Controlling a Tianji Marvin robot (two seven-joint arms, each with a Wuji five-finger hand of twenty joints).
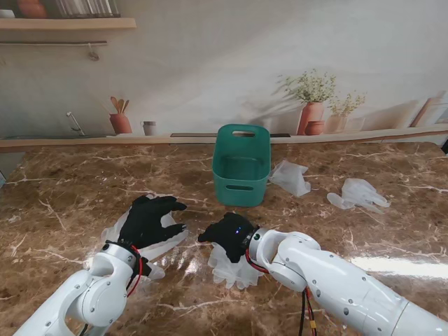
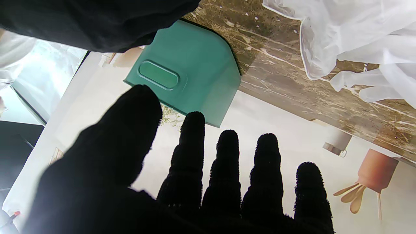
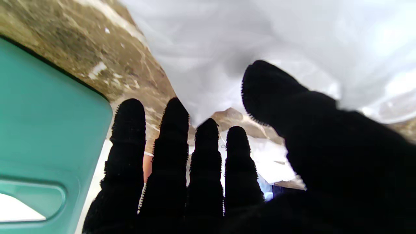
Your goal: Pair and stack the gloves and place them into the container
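above a brown marble table (image 1: 63,203), our left hand (image 1: 148,218) hovers with fingers spread over a clear glove (image 1: 112,234), gripping nothing. our right hand (image 1: 229,236) sits on a second clear glove (image 1: 234,269) whose fingers point toward us; whether it pinches the film we cannot tell. the green container (image 1: 241,166) stands upright, open side up, just beyond both hands, with bare marble between it and them. two more gloves lie to its right: one glove by the container (image 1: 291,177) almost touching its wall, the other far-right glove (image 1: 357,194) stretched roughly left to right, fingers toward the right.

our left wrist camera shows the container's handle slot (image 2: 159,74) seen past straight, parted fingers (image 2: 227,162), with crumpled glove film (image 2: 354,35) beside. our right wrist camera shows its fingers (image 3: 172,152) extended and close together, the container wall (image 3: 48,130) close alongside, and white film (image 3: 260,39) filling the space over the thumb (image 3: 276,94). a painted backdrop of pots (image 1: 120,123) runs behind the table.
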